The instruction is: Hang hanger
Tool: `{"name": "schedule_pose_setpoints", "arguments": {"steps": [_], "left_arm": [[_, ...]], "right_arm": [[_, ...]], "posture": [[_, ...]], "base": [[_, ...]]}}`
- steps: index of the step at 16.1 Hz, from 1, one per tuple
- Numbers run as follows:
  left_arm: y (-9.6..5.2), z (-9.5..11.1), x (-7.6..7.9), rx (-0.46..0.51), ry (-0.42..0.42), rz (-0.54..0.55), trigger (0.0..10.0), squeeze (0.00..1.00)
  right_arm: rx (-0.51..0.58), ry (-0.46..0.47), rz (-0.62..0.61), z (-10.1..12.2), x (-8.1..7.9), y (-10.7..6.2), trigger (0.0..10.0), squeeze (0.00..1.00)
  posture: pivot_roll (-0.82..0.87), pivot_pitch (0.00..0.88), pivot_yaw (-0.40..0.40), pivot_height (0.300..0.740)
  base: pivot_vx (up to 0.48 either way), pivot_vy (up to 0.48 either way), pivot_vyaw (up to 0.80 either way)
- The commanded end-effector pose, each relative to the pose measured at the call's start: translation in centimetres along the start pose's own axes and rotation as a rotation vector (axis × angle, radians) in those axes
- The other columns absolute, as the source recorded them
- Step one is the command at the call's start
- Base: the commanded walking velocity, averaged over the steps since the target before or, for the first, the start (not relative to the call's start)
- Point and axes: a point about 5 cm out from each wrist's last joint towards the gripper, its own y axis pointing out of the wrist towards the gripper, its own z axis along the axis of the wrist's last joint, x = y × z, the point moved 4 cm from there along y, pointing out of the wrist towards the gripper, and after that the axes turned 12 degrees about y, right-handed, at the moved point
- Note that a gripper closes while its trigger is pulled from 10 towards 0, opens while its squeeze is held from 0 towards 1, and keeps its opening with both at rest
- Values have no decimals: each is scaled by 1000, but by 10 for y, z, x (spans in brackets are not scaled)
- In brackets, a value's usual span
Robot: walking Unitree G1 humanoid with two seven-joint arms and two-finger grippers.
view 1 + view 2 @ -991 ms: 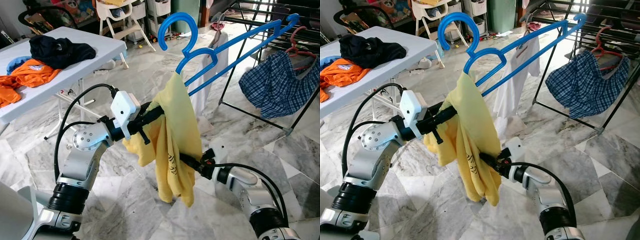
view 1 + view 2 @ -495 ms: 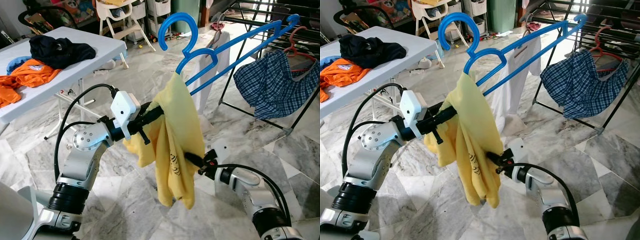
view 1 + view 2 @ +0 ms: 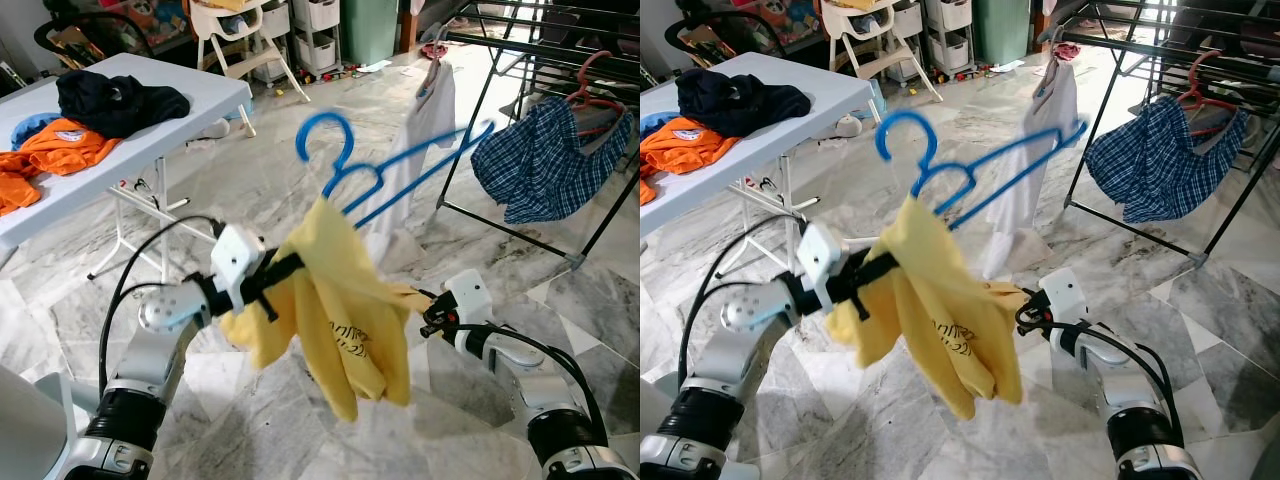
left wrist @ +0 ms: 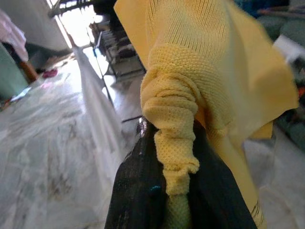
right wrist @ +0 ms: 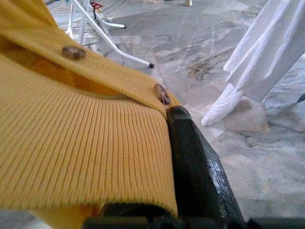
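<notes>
Since a moment ago, the left arm has swung lower and the right arm outward, spreading the yellow shirt between left gripper and right gripper, each clamped on its cloth. Above them the blue hanger, blurred, seems only loosely threaded, so a further tug could shake it free short of the drying rack.

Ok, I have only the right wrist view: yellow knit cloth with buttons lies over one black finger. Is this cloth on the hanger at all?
Observer: Yes. The yellow garment is partly on the blue hanger, whose hook points up, on no rail.
Operator: And what holds its other side?
Observer: The left gripper is shut on a bunched fold of it.
Operator: Where is the rack?
Observer: Ahead, on the robot's right. The drying rack carries a blue checked shirt.
</notes>
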Motion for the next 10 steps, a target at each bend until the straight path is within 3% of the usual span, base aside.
{"name": "schedule_pose_setpoints", "arguments": {"steps": [1,8,10], "left_arm": [[-10,-5,-9,-22,22,43,0,0],[-27,-39,22,-141,35,-59,0,0],[-35,-49,42,-173,12,-109,0,0]], "right_arm": [[16,-36,-15,8,4,1,0,0],[55,-118,-184,25,31,-3,0,0],[71,-136,-269,32,44,-7,0,0]], "posture": [[-132,33,118,740],[-149,35,114,740],[-147,41,113,740]], "base": [[0,0,0],[0,0,0],[0,0,0]]}}
